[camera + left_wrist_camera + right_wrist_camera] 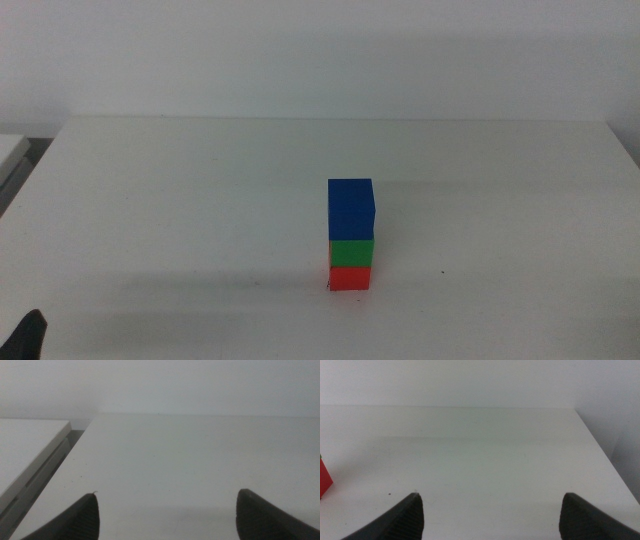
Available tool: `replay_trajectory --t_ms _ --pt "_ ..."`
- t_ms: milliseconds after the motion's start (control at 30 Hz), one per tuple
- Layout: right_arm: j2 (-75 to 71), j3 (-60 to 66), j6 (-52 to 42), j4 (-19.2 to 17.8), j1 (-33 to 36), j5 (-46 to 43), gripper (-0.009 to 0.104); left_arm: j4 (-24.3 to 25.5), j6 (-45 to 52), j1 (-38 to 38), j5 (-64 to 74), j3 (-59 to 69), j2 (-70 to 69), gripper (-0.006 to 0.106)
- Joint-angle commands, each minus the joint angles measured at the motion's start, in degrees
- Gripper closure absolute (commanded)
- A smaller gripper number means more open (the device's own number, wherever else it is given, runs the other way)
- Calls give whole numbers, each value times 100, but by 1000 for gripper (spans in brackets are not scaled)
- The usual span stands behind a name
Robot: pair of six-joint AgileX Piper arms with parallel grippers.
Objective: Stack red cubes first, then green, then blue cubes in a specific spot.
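Observation:
In the middle view the three cubes stand as one upright stack right of the table's centre: the red cube [350, 277] at the bottom, the green cube [351, 252] on it, the blue cube [351, 208] on top. The specific spot is hidden under the stack. Far from it, my left gripper [30, 335] shows only as a dark tip at the bottom left corner. Its wrist view shows the left gripper [167, 492] open over bare table. My right gripper [491, 494] is open too, with an edge of the red cube [324, 477] off to one side.
A second white surface [25, 450] adjoins the table's left side across a narrow dark gap [75, 436]. The table's right edge [602, 452] runs near the right gripper. A plain white wall stands behind the table. A tiny black dot [441, 272] marks the tabletop right of the stack.

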Motion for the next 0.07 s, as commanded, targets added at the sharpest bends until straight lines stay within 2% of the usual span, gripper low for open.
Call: replay_trajectory --t_ms 0,33 --pt "-27 23 -54 -60 -44 -80 3 0 -20 0 -63 -2 -18 7" --pt "-27 23 -54 -60 -44 -80 3 0 -20 0 -87 -2 -18 7"
